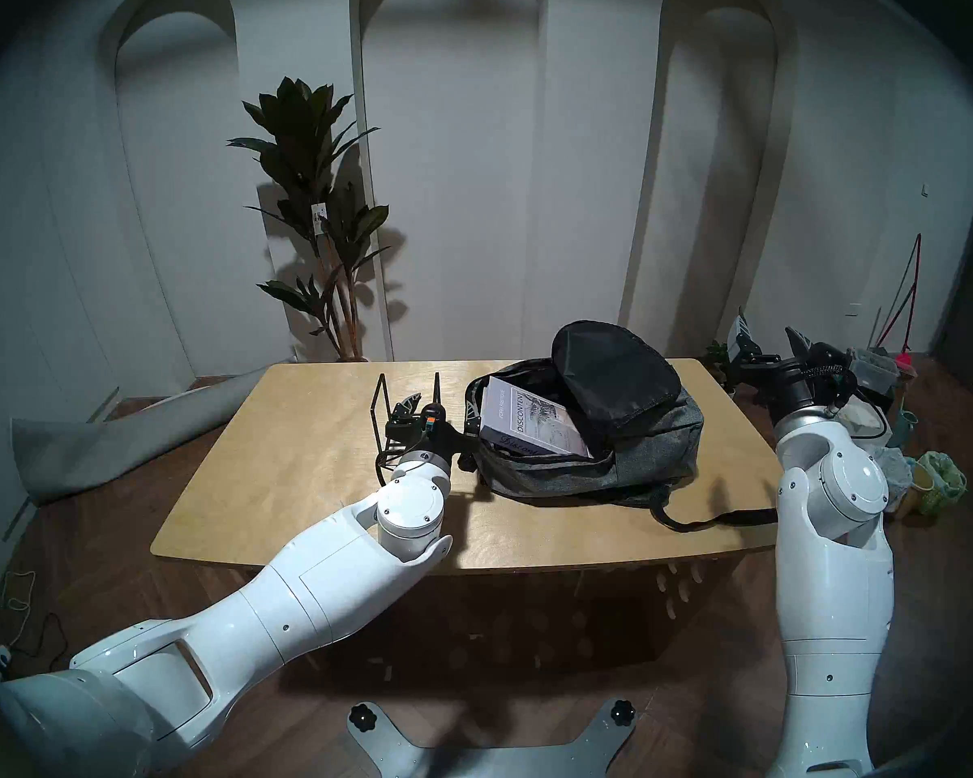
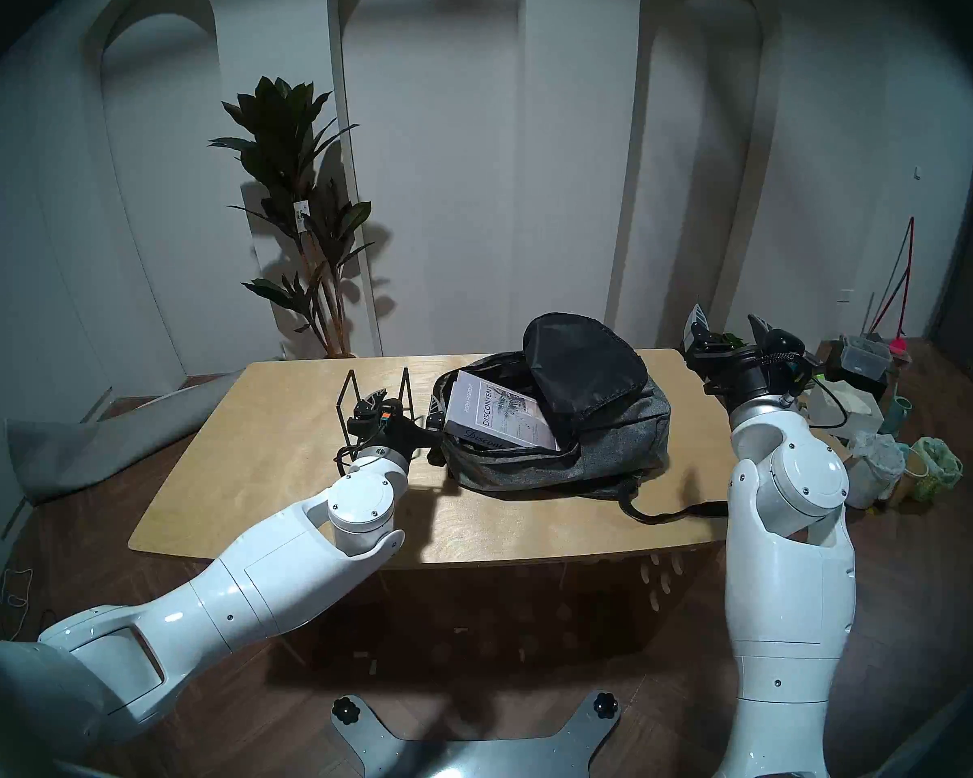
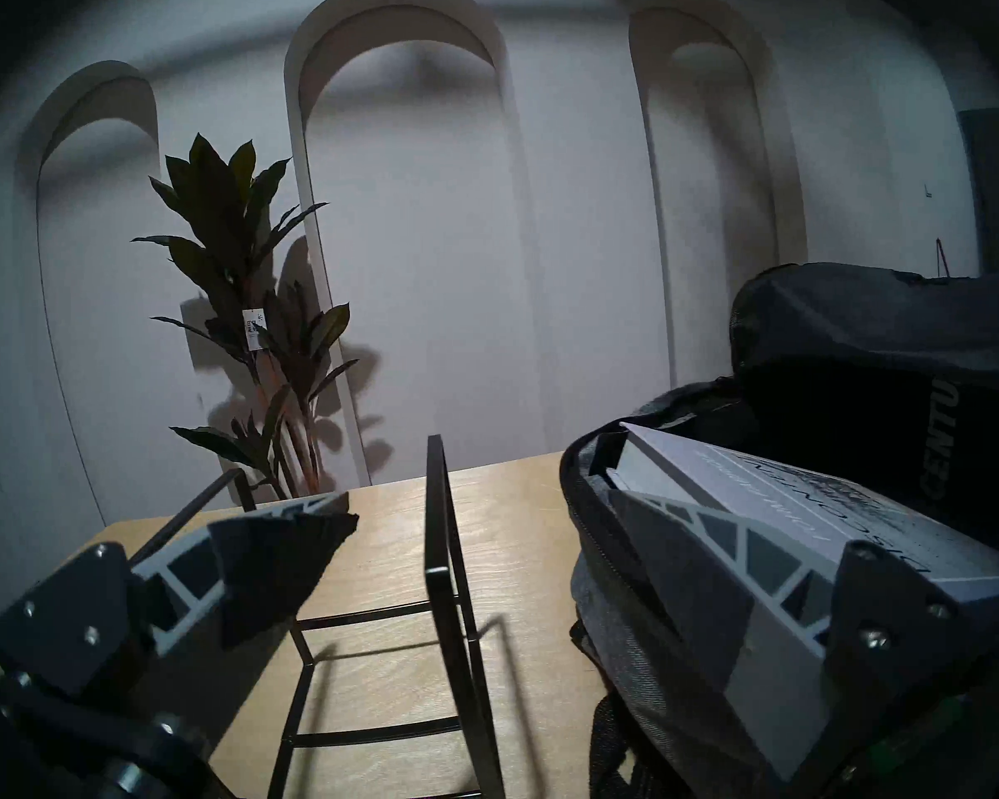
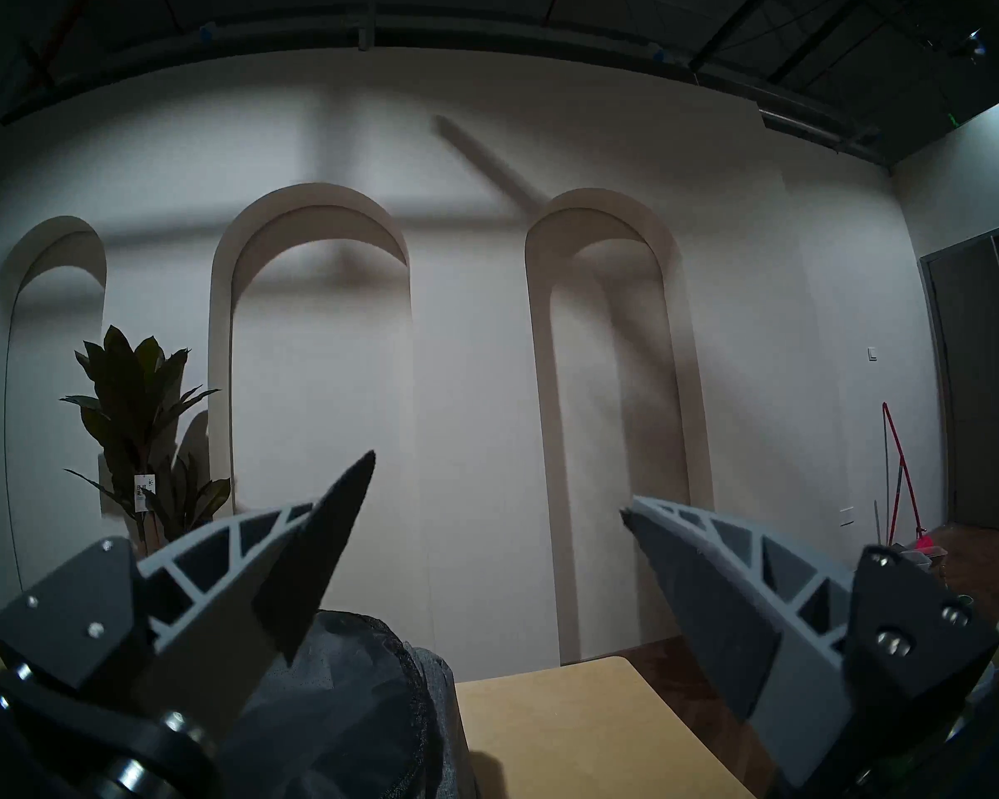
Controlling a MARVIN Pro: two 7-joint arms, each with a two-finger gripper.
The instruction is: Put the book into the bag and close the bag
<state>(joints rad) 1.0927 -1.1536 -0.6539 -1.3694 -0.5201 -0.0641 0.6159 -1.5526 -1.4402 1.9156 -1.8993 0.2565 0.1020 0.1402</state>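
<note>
Nearest the robot, the left pincer [image 1: 442,409] is seen low over the desk [image 1: 304,479], pointing level and away from the robot, with its jaws spread wide and nothing held between them. In the left wrist view one finger [image 3: 716,555] lies against the near-left rim of the bag's mouth, just beside the book's corner, while the other finger [image 3: 278,544] stands over the black wire stand [image 1: 386,417]; whether the first finger touches fabric or book cannot be told.

Just to the right of this pincer lies the bag [image 1: 641,451], a grey backpack on its back with the mouth turned toward the left arm and its black-lined flap [image 1: 613,378] thrown up and back. The book [image 1: 535,423] is found resting in that mouth, cover up, tilted, its spine toward the robot and its long axis running from the left pincer's side deeper into the bag. It is judged only partly in: a good part of the cover is still exposed.

Farther right and higher, the right pincer [image 1: 768,342] hangs past the bag's far-right end, jaws likewise spread and empty, well apart from the book.

The left arm is therefore the nearer one, and a push along the book's long axis, rightward into the bag, is judged the likely coming move.
</note>
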